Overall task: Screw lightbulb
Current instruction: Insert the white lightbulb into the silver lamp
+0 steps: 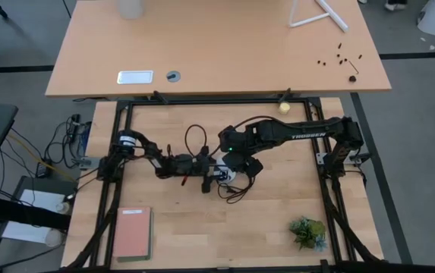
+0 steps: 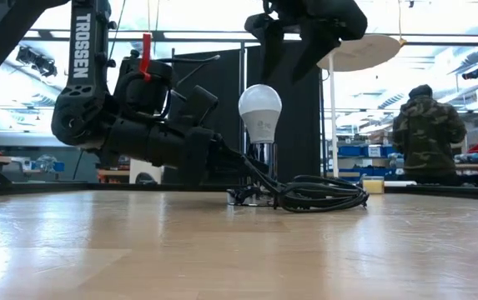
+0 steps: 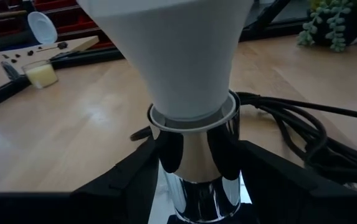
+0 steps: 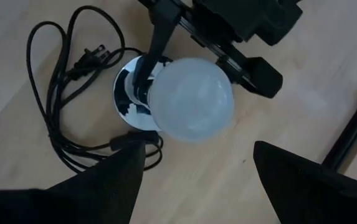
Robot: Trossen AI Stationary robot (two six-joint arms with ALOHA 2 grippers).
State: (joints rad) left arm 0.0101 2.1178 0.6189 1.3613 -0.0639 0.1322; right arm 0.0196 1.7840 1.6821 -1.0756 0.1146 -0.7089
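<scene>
The frosted white bulb (image 2: pixel 259 111) stands upright in a shiny chrome socket (image 2: pixel 260 162) on the pale wood table (image 2: pixel 222 250), black cord (image 2: pixel 322 196) coiled beside. The left gripper (image 3: pixel 194 171) clasps the socket stem; the right gripper (image 4: pixel 197 162) hovers above, jaws wide, empty.

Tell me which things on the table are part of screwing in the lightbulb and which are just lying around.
In the job:
- lightbulb, upright in the chrome socket
- socket's black cord
- left gripper, fingers either side of the socket
- right gripper, open above the bulb

Lying about:
- pink book
- small plant
- yellowish candle
</scene>
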